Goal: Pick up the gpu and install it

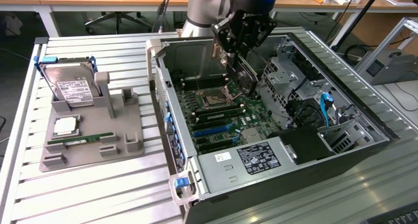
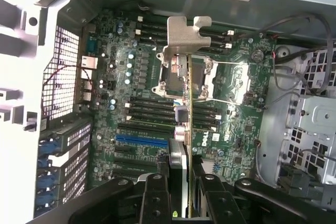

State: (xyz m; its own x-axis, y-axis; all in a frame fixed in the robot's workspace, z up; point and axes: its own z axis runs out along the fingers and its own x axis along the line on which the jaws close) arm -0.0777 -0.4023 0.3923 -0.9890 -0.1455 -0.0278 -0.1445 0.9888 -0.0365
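Remote operation: I see the gpu [image 1: 243, 79] gripped by the gripper [image 2: 181, 187] inside the open tower case [image 1: 171, 111], poised above the motherboard [image 2: 131, 77]. In the wrist view the thin card is edge-on, showing a green-gold board edge and a dark side. Its silver metal bracket [image 2: 185, 38] is at the far end, over the processor socket area. It sits in no slot.

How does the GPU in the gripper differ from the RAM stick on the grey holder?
The thin green graphics card with a silver metal bracket is clamped in the black gripper, upright over the motherboard inside the open case; the narrow green RAM stick rests in the grey holder outside it. The card carries a bracket; the stick shows none. Both are green circuit boards.
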